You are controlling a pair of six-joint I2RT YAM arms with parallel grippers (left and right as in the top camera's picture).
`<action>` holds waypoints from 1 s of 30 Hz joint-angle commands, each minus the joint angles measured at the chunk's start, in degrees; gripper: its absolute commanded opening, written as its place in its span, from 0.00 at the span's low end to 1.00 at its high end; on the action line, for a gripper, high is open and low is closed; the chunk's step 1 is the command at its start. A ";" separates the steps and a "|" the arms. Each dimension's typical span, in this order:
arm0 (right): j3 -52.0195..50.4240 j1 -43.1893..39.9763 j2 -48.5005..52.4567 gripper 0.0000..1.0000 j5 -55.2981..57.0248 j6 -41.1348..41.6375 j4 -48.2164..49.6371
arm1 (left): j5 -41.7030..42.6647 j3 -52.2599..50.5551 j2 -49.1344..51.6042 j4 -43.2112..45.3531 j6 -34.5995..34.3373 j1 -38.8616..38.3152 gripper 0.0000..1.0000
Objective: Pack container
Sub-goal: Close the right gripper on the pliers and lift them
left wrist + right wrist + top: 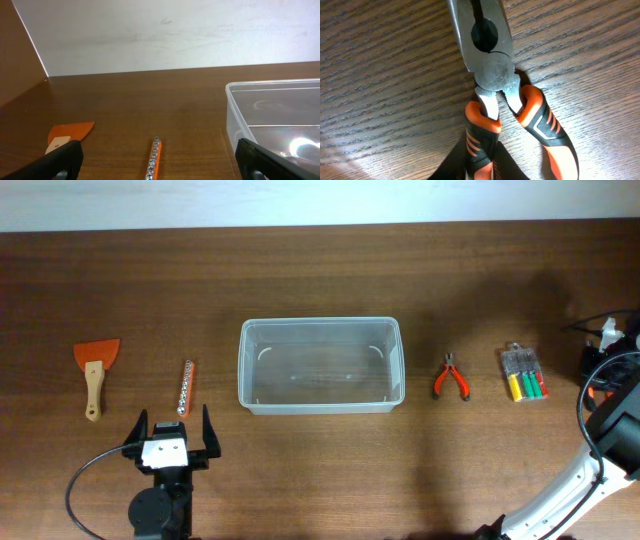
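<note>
One each: container (pixel 243 366), scraper (pixel 95 364), bit rail (pixel 185 387), tool pack (pixel 524 373); two pliers.

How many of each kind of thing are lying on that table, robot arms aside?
container: 1
scraper: 1
bit strip: 1
pliers: 2
tool pack: 1
total: 6

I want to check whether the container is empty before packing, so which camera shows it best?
Overhead. It shows the whole clear container, rim and floor, with nothing inside. The left wrist view catches only one corner of the container, cut off by the frame. The right wrist view shows only pliers, none of the container.
</note>
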 commanded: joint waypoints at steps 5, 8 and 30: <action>-0.61 -0.17 2.23 0.11 0.26 0.63 0.37 | -0.22 -0.20 -0.39 -0.04 -0.74 -0.17 0.99; -0.61 -0.17 2.23 0.10 0.28 0.63 0.37 | -0.22 -0.20 -0.39 -0.04 -0.74 -0.17 0.99; 5.25 1.05 2.21 0.04 0.28 0.63 -3.39 | -0.22 -0.20 -0.39 -0.04 -0.74 -0.17 0.99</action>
